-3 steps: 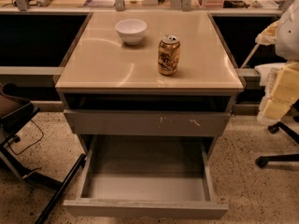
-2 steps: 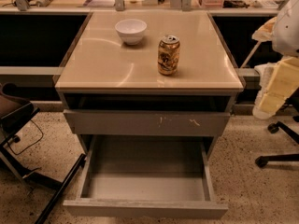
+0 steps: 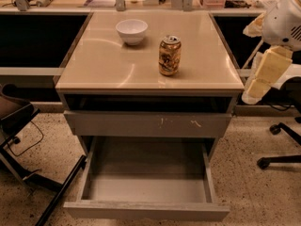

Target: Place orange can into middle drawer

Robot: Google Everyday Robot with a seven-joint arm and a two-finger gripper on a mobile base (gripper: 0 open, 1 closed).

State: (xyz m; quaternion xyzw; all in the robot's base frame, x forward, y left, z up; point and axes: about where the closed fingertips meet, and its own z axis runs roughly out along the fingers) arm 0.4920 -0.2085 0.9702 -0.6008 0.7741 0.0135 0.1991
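Orange can (image 3: 170, 55) upright on the countertop (image 3: 103, 65) — judged light, rigid, slippery; to be grasped across its mid-body. Gripper (image 3: 265, 76) held well apart at right — open.

can (image 3: 170, 55) upright on top; drwr (image 3: 146, 210) open; gripper (image 3: 259, 81) rt

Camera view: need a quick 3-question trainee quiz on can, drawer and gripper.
1. True or false: the orange can is inside the middle drawer.
2. Where is the gripper? A) above the can B) off to the right of the table, apart from the can C) in the drawer
3. Fill in: behind and left of the can stands the ____.
Key: 1 false, it stands upright on the table; 2 B; 3 white bowl.
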